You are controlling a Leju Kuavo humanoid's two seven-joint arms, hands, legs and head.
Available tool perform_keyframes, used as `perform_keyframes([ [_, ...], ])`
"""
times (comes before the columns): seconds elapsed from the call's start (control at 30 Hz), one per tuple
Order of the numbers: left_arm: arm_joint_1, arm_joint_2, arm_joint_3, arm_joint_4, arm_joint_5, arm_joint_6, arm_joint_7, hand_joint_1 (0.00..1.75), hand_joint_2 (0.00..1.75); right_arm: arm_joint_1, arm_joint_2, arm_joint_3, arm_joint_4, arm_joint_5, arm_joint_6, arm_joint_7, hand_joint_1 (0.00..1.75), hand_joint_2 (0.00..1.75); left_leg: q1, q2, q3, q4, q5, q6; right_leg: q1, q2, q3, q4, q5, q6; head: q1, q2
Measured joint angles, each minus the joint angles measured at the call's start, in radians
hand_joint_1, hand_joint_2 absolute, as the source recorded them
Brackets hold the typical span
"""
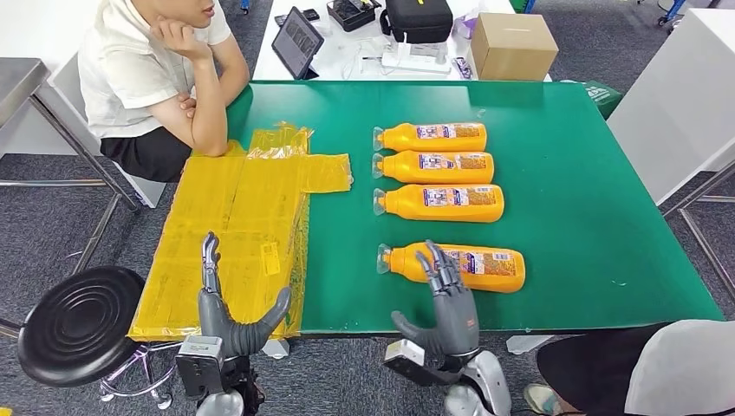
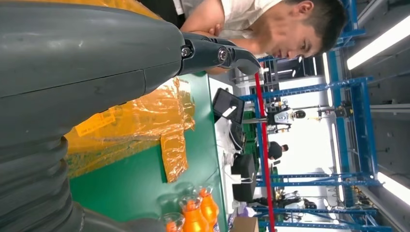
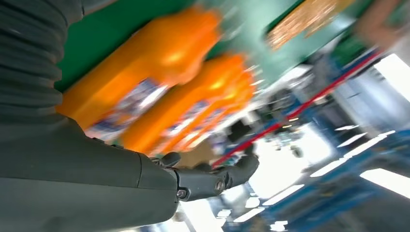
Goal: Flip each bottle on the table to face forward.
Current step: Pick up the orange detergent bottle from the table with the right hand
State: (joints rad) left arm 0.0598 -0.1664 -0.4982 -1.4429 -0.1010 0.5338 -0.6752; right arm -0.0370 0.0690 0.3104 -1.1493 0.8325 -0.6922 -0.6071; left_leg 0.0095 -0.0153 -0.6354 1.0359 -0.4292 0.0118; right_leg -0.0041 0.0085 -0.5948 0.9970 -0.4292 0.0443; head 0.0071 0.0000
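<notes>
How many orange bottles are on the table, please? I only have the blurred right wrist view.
Observer: Four orange bottles lie on their sides on the green table; the nearest bottle lies apart from the others.
Operator: Is my right hand holding it?
Observer: No, the right hand is open, fingers spread, just by its near side.
Operator: And the left hand?
Observer: The left hand is open too, at the yellow plastic sheet's near edge.
</notes>
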Motion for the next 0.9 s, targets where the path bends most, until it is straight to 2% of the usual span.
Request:
perform_keyframes([
  [0.07,-0.004,-0.001,-0.003,0.006,-0.006,0.01,0.0,0.0,1.75,-0.021,-0.02,-0.024,0.023,0.025,0.0,0.04,0.0,1.75,0.0,0.0,0.0,0.0,0.0,0.0,0.0,0.0,0.0,0.0,0.0,0.0,0.0,0.0],
  [0.2,-0.023,-0.01,-0.007,0.025,-0.006,-0.029,0.0,0.0,1.75,-0.078,-0.085,-0.028,0.056,0.086,0.024,0.134,0.0,1.75,0.0,0.0,0.0,0.0,0.001,0.001,0.0,0.0,0.0,0.0,0.001,0.001,0.0,0.0],
  [0.4,-0.031,-0.025,-0.026,0.062,-0.006,-0.049,0.0,0.0,1.75,-0.137,-0.163,-0.028,0.098,0.139,0.046,0.209,0.0,1.75,-0.001,0.0,0.0,0.0,0.001,0.001,0.0,0.0,0.0,0.0,0.001,0.001,0.0,0.0],
  [0.67,-0.04,-0.026,-0.037,0.09,0.015,-0.067,0.0,0.0,1.75,-0.177,-0.212,-0.021,0.14,0.228,0.038,0.275,0.0,1.75,0.0,0.0,0.0,0.0,0.001,0.001,0.0,0.0,0.0,0.0,0.001,0.001,0.0,0.0],
  [0.9,-0.053,-0.026,-0.051,0.11,0.008,-0.058,0.0,0.0,1.75,-0.221,-0.221,-0.012,0.189,0.252,0.038,0.303,0.0,1.75,-0.001,0.0,0.0,0.0,0.001,0.001,0.0,0.0,0.001,0.0,0.001,0.001,0.0,0.0],
])
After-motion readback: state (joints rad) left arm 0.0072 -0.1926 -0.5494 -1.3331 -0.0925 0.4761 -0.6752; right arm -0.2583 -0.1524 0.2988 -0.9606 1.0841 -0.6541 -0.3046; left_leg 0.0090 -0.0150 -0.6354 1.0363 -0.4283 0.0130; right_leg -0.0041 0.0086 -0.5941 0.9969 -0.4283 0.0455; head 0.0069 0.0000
